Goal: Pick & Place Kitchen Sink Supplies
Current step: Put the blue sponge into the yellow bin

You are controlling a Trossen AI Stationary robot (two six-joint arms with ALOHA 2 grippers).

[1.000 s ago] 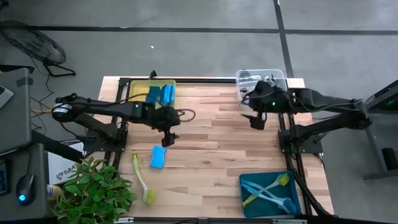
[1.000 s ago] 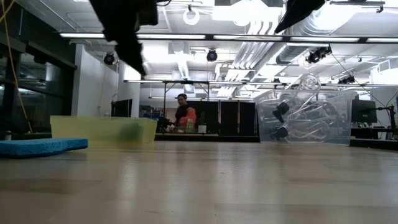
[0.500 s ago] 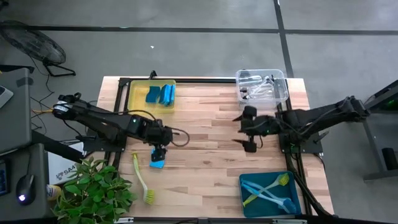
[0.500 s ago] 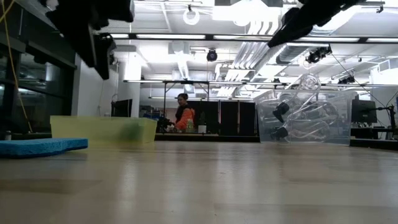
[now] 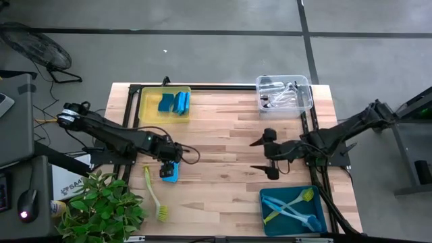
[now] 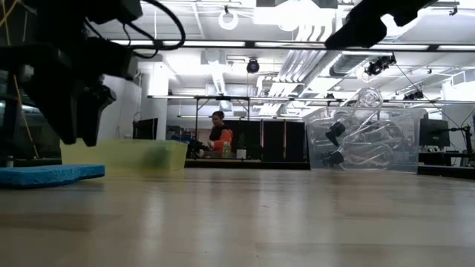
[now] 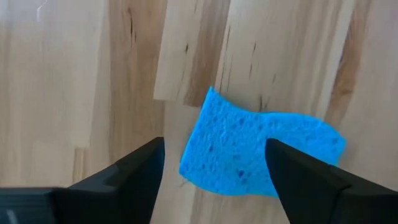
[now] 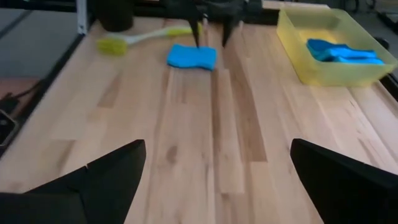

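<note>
Table point(image 5: 223, 142) of pale planks, yellow bin point(image 5: 145, 108) at its far left corner. Right gripper point(image 5: 270, 154) waiting wide open mid-table. Left gripper point(image 7: 214, 171) low over loose blue sponge point(image 7: 258, 149), fingers parted astride it, not yet touching. Sponge flat on wood beside yellow-green brush point(image 5: 152, 196). Likely risk: thin, soft sponge buckling or slipping out if pinched too high.

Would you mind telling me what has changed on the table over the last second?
The left gripper came down from near the yellow bin to straddle the loose blue sponge, fingers open around it, not yet gripping. The right gripper swung away from the clear bin toward the table's middle, open and empty. The sponge, the yellow-green brush and all bins stayed put.
</note>
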